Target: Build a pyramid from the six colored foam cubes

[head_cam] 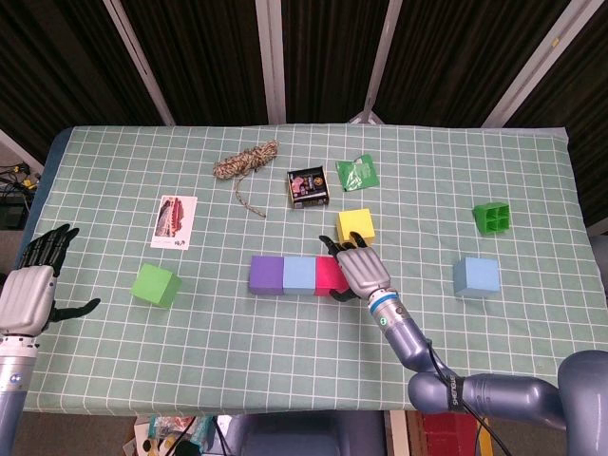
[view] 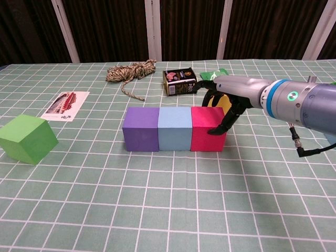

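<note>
- Left hand (head_cam: 28, 290) of mine hangs at the far left edge of the head view, off the table (head_cam: 114, 351), fingers spread, holding nothing.
- Green cube (head_cam: 156, 285) sits left of centre, alone, well apart from the row.
- Mid-frame: purple cube (head_cam: 266, 275), light blue cube (head_cam: 300, 275) and pink cube (head_cam: 328, 277) touch side by side in one row.
- My right hand (head_cam: 360, 271) is at the pink cube's right end, fingers curled down against its side; can't tell if it's really gripping.
- Yellow cube (head_cam: 355, 226) is just behind that hand.
- Second blue cube (head_cam: 476, 277) sits over at the right.
</note>
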You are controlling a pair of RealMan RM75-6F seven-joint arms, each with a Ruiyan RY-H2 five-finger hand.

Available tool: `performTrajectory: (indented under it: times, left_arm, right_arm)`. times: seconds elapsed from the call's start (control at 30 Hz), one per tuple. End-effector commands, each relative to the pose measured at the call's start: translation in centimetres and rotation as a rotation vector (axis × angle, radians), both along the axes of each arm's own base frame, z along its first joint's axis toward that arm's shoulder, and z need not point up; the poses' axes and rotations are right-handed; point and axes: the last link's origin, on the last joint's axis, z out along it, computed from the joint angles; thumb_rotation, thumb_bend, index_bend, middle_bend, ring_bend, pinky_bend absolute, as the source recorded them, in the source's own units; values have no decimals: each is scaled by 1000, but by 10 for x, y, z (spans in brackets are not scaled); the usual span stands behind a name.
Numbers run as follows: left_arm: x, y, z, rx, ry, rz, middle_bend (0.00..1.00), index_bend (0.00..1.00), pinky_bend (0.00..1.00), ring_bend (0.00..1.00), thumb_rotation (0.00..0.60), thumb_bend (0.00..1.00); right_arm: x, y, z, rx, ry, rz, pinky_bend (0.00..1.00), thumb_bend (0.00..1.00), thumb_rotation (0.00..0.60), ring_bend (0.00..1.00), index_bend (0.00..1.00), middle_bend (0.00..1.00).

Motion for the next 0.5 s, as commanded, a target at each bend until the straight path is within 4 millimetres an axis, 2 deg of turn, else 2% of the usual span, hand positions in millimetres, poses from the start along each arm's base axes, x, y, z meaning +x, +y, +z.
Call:
performTrajectory:
  times: [0.03, 0.27, 0.5]
  left_arm:
    - [0, 0, 0, 0, 0, 0, 18, 0, 0, 0, 600, 104]
    - [1, -1, 0, -1, -1, -5, 18, 0, 0, 0, 600, 104]
    - [3, -2, 1, 2, -4, -11, 18, 0, 0, 0, 600, 104]
  right_arm:
    - [0, 2, 0, 3, 3, -1, 0, 272, 600, 226, 0, 259]
    - [2, 9, 1, 17, 9, -2, 0, 272, 600, 200, 0, 215]
    - [6, 16, 3, 24, 14, -6, 0, 222, 600, 59, 0, 7]
